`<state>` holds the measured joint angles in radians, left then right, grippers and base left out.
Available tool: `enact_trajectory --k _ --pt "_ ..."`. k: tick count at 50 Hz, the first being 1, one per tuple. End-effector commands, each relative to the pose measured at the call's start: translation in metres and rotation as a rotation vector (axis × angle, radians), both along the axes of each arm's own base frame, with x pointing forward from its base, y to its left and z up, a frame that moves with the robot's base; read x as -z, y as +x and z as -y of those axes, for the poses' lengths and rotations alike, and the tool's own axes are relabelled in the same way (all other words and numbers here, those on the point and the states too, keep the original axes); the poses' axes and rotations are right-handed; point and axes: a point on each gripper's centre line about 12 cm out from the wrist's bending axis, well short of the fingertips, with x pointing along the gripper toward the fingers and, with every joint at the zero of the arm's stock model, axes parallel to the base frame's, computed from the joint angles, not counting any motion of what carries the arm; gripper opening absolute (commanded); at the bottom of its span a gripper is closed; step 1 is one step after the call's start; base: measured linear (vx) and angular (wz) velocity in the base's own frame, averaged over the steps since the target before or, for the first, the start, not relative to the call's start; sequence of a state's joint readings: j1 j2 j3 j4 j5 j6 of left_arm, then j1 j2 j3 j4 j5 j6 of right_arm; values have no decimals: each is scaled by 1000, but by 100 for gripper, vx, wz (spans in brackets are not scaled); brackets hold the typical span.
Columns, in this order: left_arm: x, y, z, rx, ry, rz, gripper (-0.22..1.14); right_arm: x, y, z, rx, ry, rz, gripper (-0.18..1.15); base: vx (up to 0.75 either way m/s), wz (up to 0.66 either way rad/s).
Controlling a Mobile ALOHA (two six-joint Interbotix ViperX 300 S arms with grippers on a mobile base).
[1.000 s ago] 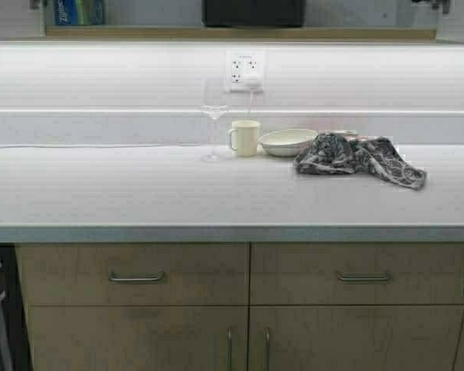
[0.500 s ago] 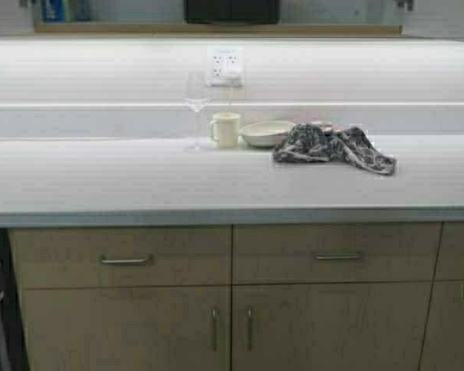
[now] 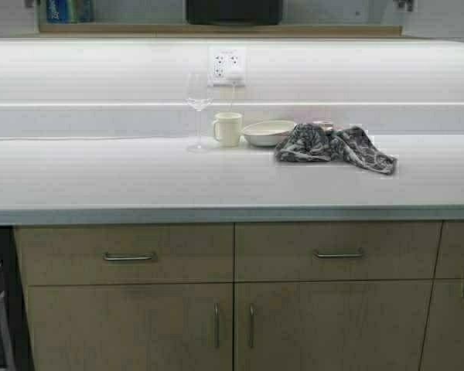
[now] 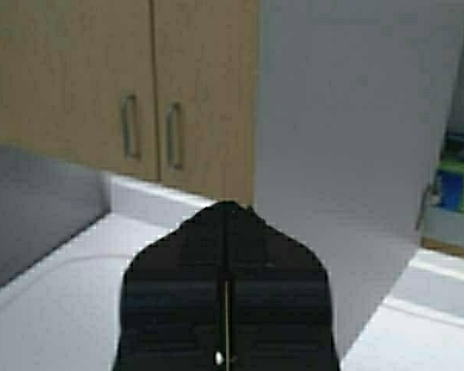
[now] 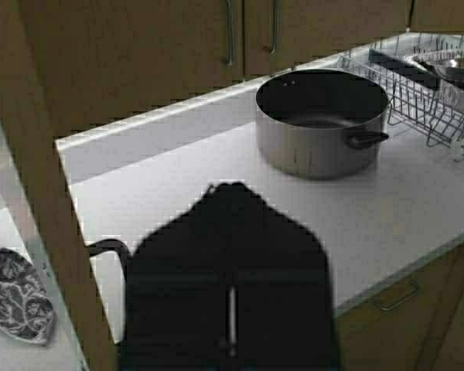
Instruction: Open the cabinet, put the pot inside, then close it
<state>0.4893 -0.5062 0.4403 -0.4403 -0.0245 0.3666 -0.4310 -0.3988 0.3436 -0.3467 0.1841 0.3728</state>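
Note:
Only the bottom of the cabinet shows, at the top edge of the high view, as a wooden shelf point(image 3: 216, 31) open to sight. On the shelf sits a wide black shape, the pot point(image 3: 233, 11), cut off by the frame. Neither gripper appears in the high view. My left gripper point(image 4: 227, 207) is shut and empty. It faces a white panel point(image 4: 356, 139) that looks like an open cabinet door, with a blue-green box point(image 4: 452, 179) past its edge. My right gripper point(image 5: 230, 188) is also shut and empty, beside a tan door edge point(image 5: 39, 193).
On the white counter point(image 3: 139, 182) stand a wine glass point(image 3: 198, 104), a cream mug point(image 3: 229, 128), a white bowl point(image 3: 267, 133) and a patterned cloth point(image 3: 334, 147). Drawers and floor cabinets point(image 3: 232, 294) lie below. The right wrist view shows a grey-sided pot point(image 5: 322, 127) by a wire dish rack point(image 5: 429, 85).
The robot has moved. In the high view the whole scene slid left and up, so more of the lower cabinet fronts show. Over the last half second it barely shifted.

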Motion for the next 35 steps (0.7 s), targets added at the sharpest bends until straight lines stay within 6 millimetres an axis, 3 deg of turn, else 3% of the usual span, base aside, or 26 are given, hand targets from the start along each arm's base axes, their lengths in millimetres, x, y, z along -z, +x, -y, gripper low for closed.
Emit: enact_trajectory --k 1,16,26,35 --pt "-17 7 -24 -54 16 26 4 -14 10 6 5 -14 19 7 0 0" --pt "-35 68 -68 -58 6 36 3 -7 43 21 5 -3 -1 7 1 1" --pt "-26 98 -49 38 -35 -17 3 -1 69 17 -31 8 -13 7 2 0" --pt "-16 108 -17 113 -43 -39 3 -4 86 -18 -121 3 -7 7 2 0"
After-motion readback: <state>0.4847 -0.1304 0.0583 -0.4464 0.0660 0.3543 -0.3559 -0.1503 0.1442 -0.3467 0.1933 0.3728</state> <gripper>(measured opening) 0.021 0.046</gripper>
